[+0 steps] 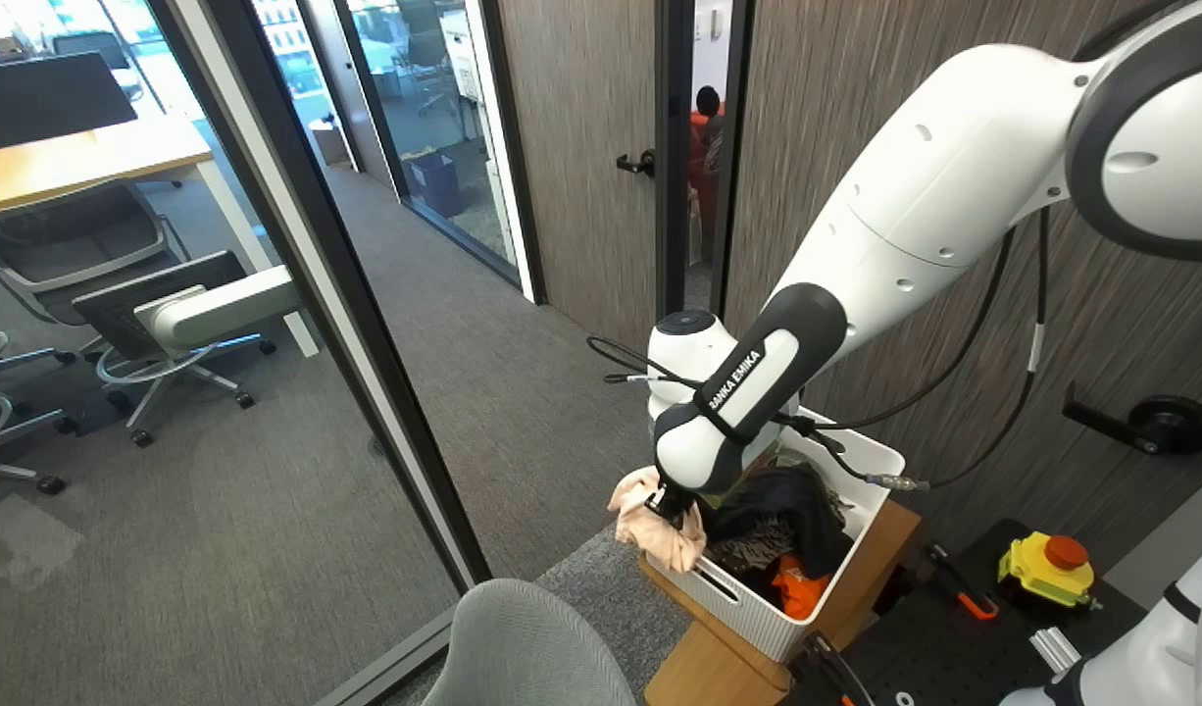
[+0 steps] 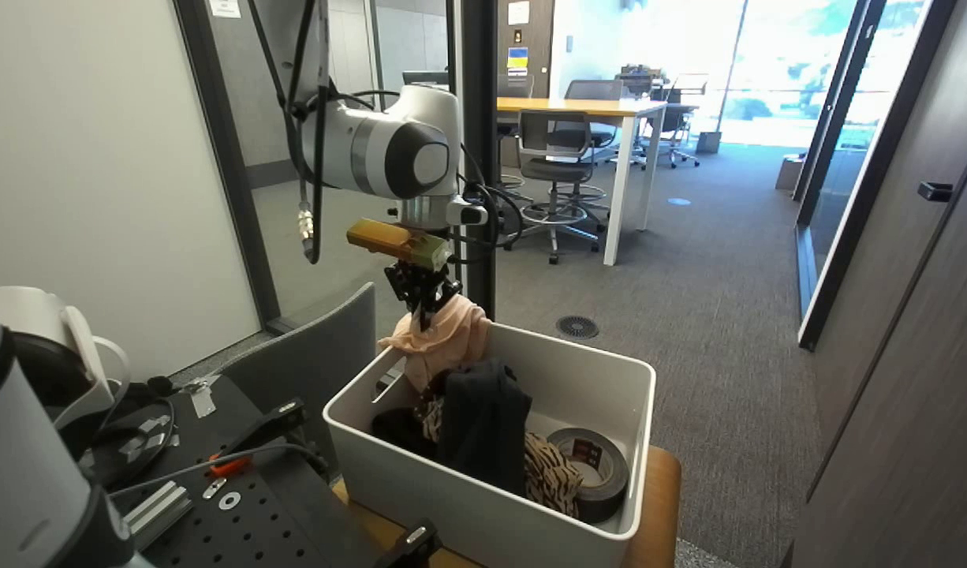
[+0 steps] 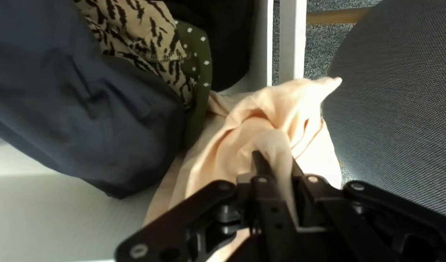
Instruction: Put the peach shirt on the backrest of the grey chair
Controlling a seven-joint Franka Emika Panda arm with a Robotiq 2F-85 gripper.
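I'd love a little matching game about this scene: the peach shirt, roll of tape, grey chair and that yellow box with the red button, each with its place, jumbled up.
Things
1. Peach shirt
2. Roll of tape
3. Grey chair
4. Yellow box with red button

Places
A. On the black table
B. Pinched in the gripper
C. Outside the white bin, beside it
D. Wholly inside the white bin

Right pairs: 1-B; 2-D; 3-C; 4-A
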